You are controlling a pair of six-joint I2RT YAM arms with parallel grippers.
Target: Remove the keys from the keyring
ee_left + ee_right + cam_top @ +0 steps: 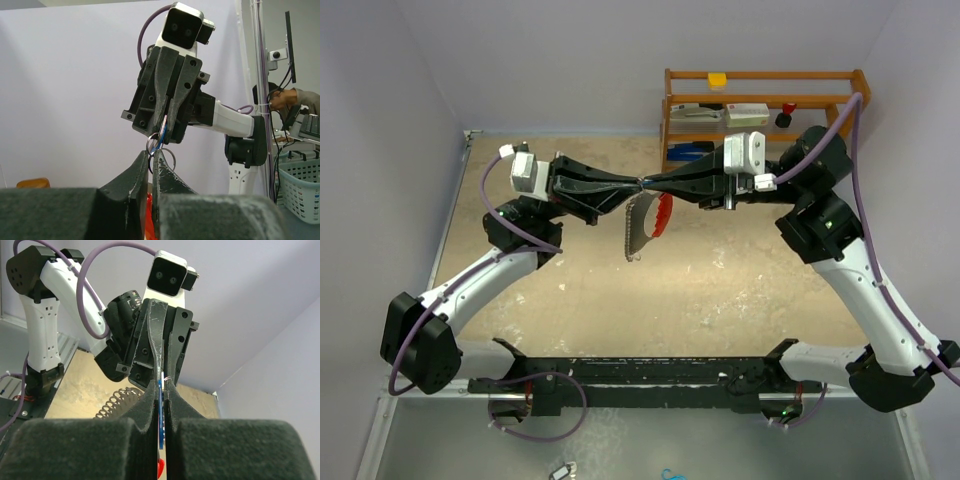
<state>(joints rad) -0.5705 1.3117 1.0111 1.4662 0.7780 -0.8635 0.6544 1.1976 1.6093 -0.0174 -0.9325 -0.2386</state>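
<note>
Both grippers meet tip to tip above the middle of the sandy table [720, 290]. My left gripper [634, 185] is shut on a silvery ring of the keyring [168, 154]. Its chain [632, 228] and red-and-white fob [663, 213] hang below the grippers. My right gripper [652, 185] is shut on the blue-headed key [161, 412], which is pinched edge-on between its pads. The key's blue also shows at the right gripper's tips in the left wrist view [161, 138]. The chain [112, 402] and a bit of red fob [160, 469] show in the right wrist view. Other keys are hidden.
A wooden shelf [760, 105] with small boxes, a yellow item [717, 79] and a blue item [692, 151] stands at the back right. Lilac walls close in the table. A basket [300, 192] and a person [285, 100] are off to the side.
</note>
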